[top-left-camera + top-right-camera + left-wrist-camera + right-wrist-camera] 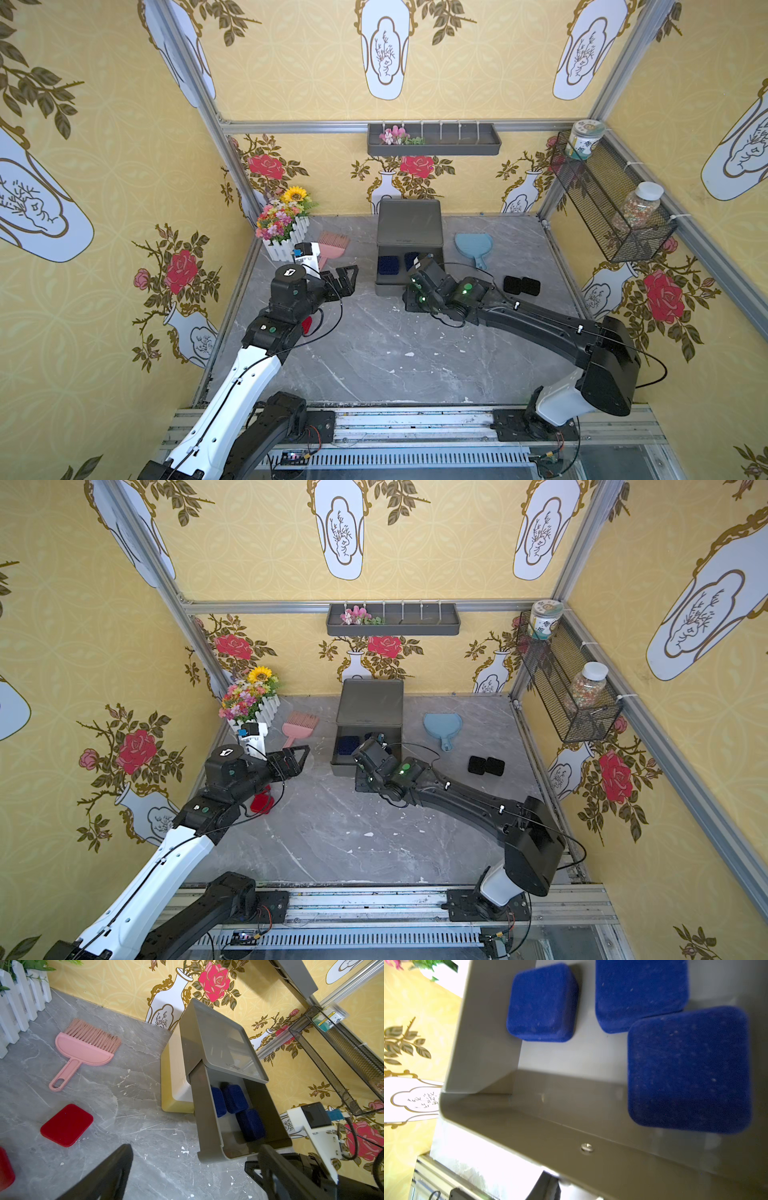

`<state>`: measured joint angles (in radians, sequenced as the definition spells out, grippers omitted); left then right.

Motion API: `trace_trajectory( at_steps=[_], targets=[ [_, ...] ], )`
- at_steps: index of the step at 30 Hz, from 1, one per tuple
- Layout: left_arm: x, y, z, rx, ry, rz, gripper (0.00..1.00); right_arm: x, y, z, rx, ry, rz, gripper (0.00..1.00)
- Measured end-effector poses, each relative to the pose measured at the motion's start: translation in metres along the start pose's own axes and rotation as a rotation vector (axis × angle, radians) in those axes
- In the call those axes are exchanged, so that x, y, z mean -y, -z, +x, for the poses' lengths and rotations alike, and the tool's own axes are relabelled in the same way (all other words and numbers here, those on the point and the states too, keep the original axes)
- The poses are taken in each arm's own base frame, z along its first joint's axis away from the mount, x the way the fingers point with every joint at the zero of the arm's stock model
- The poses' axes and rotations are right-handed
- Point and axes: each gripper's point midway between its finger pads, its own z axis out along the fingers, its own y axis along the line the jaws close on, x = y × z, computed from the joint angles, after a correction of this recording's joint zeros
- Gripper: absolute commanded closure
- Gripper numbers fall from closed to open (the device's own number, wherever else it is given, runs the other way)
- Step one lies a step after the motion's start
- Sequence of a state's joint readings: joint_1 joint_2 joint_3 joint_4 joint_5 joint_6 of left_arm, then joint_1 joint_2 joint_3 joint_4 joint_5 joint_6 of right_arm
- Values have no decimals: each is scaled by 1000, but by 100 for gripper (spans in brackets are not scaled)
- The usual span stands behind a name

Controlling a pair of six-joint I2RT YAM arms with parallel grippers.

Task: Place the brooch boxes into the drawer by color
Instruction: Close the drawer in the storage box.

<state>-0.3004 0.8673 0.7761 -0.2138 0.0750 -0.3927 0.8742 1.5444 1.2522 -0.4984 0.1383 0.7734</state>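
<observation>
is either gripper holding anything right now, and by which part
The left gripper is open and empty. The right gripper sits at the front of the open dark grey drawer, its jaws hidden; whether it grips anything cannot be told.

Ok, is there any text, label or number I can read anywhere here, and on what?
No text reads clearly.
Jar in the basket: printed label, characters too small and blurred to read.
Left arm cap: white mark, no letters made out.
Wallpaper vases: drawn sprigs, not writing.
</observation>
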Motion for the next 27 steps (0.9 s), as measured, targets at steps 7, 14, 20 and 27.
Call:
trace_trajectory(
  at_steps=[7, 14, 20, 27],
  targets=[
    [0, -1, 0, -2, 0, -1, 0, 8, 1, -23, 30, 0, 8, 74],
    [-1, -2, 1, -9, 1, -5, 0, 19, -16, -48, 45, -4, 22, 73],
    [-4, -7, 5, -22, 5, -13, 0, 17, -36, -66, 66, -18, 22, 73],
    [-5, -8, 6, -26, 6, -15, 0, 21, -50, -91, 108, -19, 23, 71]
  ],
)
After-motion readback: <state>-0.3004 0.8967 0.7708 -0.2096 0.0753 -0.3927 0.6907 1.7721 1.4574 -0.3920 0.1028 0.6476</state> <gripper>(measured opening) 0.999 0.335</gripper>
